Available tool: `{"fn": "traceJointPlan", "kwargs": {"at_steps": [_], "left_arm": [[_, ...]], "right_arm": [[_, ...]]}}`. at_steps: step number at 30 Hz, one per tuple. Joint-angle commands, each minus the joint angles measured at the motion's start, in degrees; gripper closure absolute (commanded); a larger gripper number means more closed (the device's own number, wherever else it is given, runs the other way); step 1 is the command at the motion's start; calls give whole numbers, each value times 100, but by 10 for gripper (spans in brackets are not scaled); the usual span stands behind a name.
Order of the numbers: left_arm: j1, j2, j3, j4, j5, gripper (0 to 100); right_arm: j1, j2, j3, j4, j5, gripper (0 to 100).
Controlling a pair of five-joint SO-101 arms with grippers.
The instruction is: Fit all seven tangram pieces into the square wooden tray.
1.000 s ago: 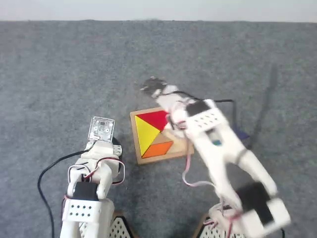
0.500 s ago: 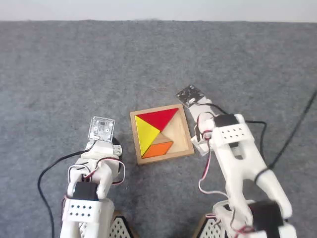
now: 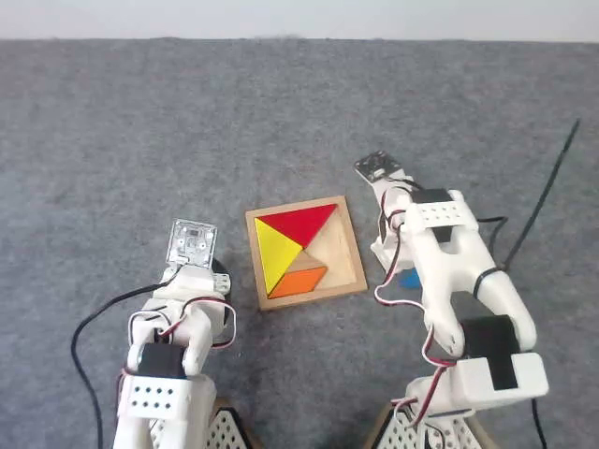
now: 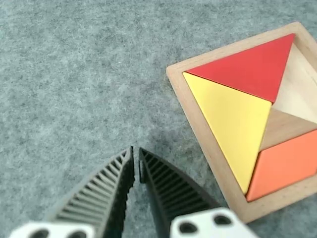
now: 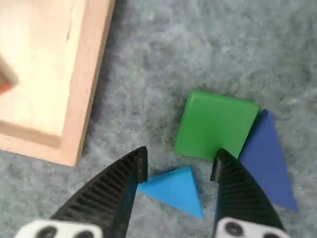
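The left gripper [image 4: 136, 151] hovers over the grey carpet [image 3: 140, 122] with its two ribbed jaws drawn almost together, only a thin slit between them and nothing caught there. The square wooden tray [image 4: 194, 124] lies ahead of its tips and off to one side, near but apart from them. In the tray, a red triangle [image 4: 247, 69] sits along the far edge, a yellow triangle [image 4: 233, 119] along the edge nearest this gripper, and an orange piece [image 4: 282, 166] beside the yellow one, with bare wood showing in the remaining part. The right gripper [image 5: 181, 154] hangs low over the carpet on the tray's other side, jaws spread wide and holding nothing. A light blue triangle [image 5: 176, 188] lies flat on the carpet between its two fingers. Just past the fingertips rests a green square [image 5: 215, 124], with a dark blue piece [image 5: 265, 158] lying against its edge, beside one finger. A corner of the tray sits near the other finger, apart from all three loose pieces.
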Motion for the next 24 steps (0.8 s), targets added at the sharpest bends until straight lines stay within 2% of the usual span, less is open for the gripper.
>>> {"fn": "traceJointPlan", "kwargs": {"at_steps": [1, 18, 24], "left_arm": [[-18, -79, -48, 26, 35, 985], [-18, -79, -48, 26, 35, 985], [-18, -79, -48, 26, 35, 985]], "right_arm": [[92, -233, -264, 22, -44, 772], [136, 892, -1240, -13, -44, 770], [760, 927, -1222, -4, -167, 772]]}}
